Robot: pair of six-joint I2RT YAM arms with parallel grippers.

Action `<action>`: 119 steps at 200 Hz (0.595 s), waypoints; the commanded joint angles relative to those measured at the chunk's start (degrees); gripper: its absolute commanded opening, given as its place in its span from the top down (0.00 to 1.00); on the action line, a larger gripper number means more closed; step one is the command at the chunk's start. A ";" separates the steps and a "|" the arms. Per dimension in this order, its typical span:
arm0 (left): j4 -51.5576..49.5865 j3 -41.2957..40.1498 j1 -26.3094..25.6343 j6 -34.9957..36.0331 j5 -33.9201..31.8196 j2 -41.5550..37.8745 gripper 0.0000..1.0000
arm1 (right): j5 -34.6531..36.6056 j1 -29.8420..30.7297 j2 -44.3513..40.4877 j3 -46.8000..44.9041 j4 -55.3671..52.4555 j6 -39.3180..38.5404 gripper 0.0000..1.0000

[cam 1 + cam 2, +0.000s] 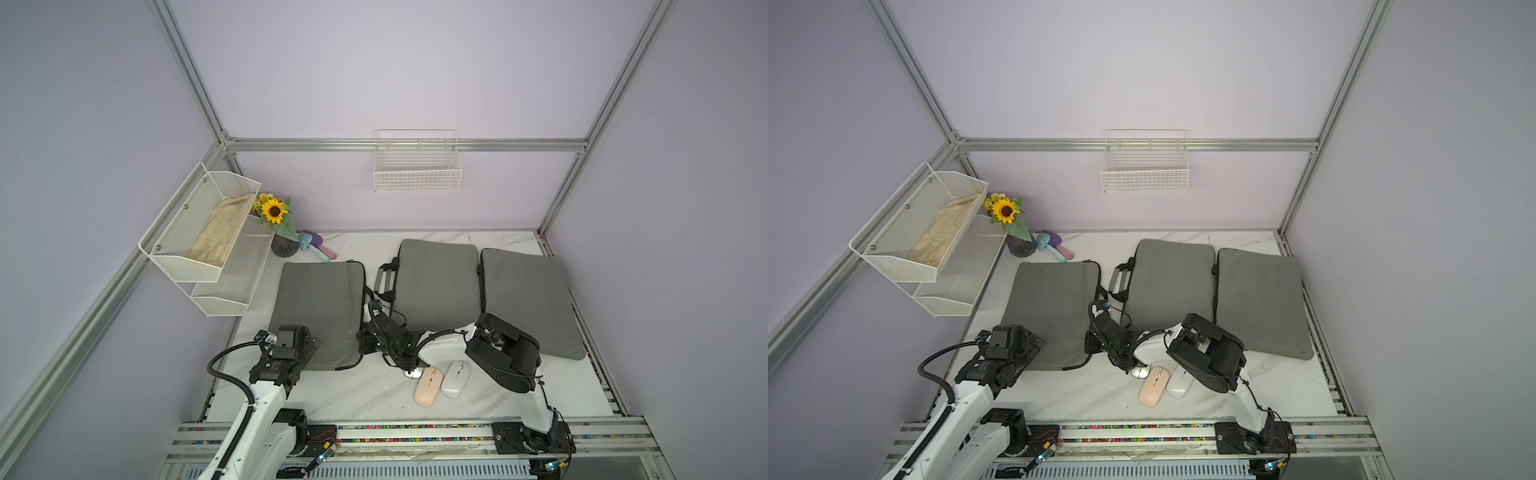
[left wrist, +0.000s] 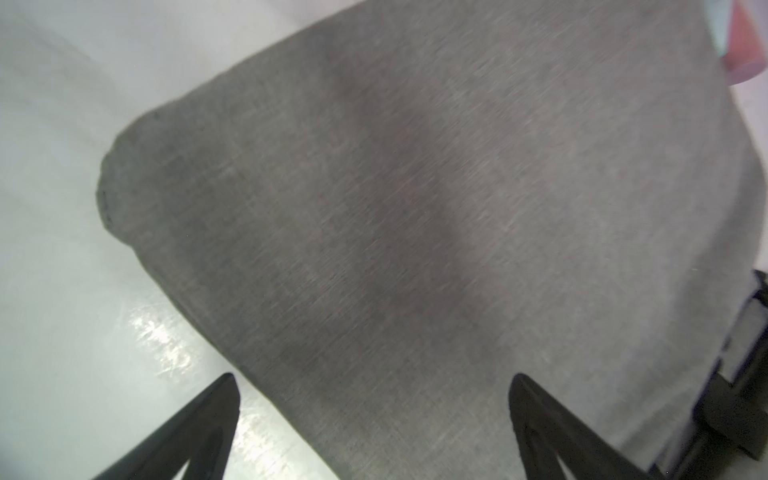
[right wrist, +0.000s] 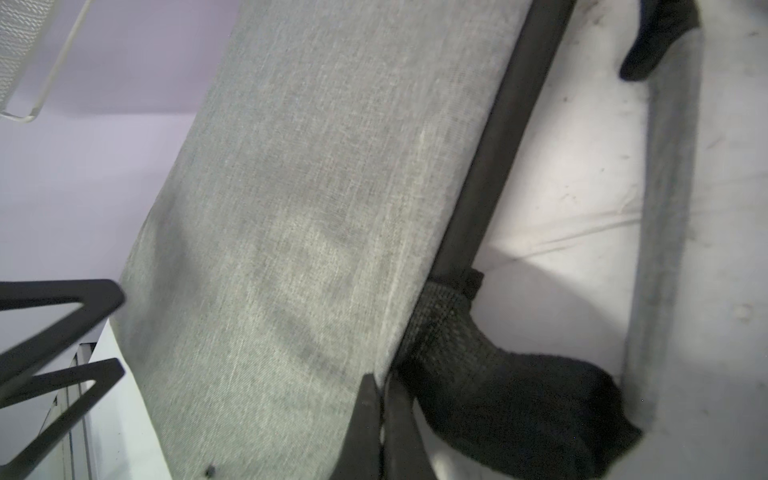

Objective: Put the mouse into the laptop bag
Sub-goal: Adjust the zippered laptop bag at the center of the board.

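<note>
Nearest me, right of the left bag's [image 1: 320,303] near corner on the white marble table [image 1: 353,395]: pink mouse [image 1: 428,386] and white mouse [image 1: 456,379] side by side. Their long axes run near-to-far, wheels at the far end. Silver mouse [image 1: 412,373] is half hidden under my right wrist. Right gripper [image 3: 380,378] is pinched shut at that bag's zip edge; I can't tell if it grips fabric. Left gripper [image 2: 372,376] is spread wide over that bag, holding nothing. Middle bag [image 1: 434,282] and right bag [image 1: 528,299] lie flat to its right, insides unseen. Far-left of it, the wall shelf [image 1: 199,266] holds beige cloth [image 1: 220,232]. Wire basket [image 1: 417,178] hangs on the lilac back wall.
</note>
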 commanded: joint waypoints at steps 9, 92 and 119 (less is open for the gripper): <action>-0.08 3.20 -0.05 -0.44 0.35 3.96 0.00 | -1.73 3.93 -1.58 -1.39 2.81 1.39 1.00; -0.10 2.92 0.04 0.92 -7.01 1.53 0.00 | -2.55 11.20 -1.82 -0.77 6.38 1.64 1.00; 0.57 2.09 0.13 1.58 -8.70 -1.30 0.00 | -1.98 13.52 -1.38 0.97 6.07 0.61 1.00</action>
